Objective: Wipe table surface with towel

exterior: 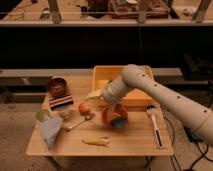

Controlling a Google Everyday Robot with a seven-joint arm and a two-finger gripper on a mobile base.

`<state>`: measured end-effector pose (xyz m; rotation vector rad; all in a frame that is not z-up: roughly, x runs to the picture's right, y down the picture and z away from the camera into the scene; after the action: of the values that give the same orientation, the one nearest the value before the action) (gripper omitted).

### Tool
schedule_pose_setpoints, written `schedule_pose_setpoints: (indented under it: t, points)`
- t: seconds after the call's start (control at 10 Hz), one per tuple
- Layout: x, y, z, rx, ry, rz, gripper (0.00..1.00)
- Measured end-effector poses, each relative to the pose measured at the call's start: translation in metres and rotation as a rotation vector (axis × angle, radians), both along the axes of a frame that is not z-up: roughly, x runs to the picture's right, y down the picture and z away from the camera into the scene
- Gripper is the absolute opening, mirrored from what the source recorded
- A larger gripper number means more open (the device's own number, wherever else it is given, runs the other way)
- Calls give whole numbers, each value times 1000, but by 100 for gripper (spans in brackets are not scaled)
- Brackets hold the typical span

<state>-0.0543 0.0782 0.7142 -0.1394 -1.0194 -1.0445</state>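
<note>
Just in front of the left front corner of the yellow bin [106, 76], the gripper [96, 95] hangs above the table surface [132, 143]. It is at the end of a pale arm [170, 102] that reaches in from the right of the bin. Its jaws stand wide and, as far as I can see, grip nothing. Under the arm, in front of the bin, sits an orange bowl [115, 118] with something blue inside. The towel [50, 131], a limp grey-blue cloth folded to a point, lies far to the left of the bin and forward of it. It is well apart from the gripper.

Progress, as I judge it: the wiping has not begun. The towel is not yet picked up, so the reach, the grasp and every stroke are left to do. The top is crowded too. Left of the bin are a brown bowl [56, 86], a striped block [61, 102], an orange fruit [85, 108] and a spoon [77, 123]. Well in front of it lies a yellow oblong thing [96, 142], and to its front right a white-handled utensil [154, 126]. Little bare wood is open to a cloth.

Hard to make out: the fingertips are difficult to separate from the bare wood and orange bowl behind them. The arm covers part of the bin's front wall, much of its inside and part of the orange bowl. A greenish round thing [42, 115] at the towel's upper end cannot be identified.
</note>
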Motion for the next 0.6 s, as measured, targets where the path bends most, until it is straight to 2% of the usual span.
schedule_pose_setpoints:
  t: [0.2,0.4,0.6]
  points:
    - [-55,3,10,37,-16,-83,80]
    - [-68,4,12,49,-22,-107,80]
    - [-66,4,13,48,-20,-105,80]
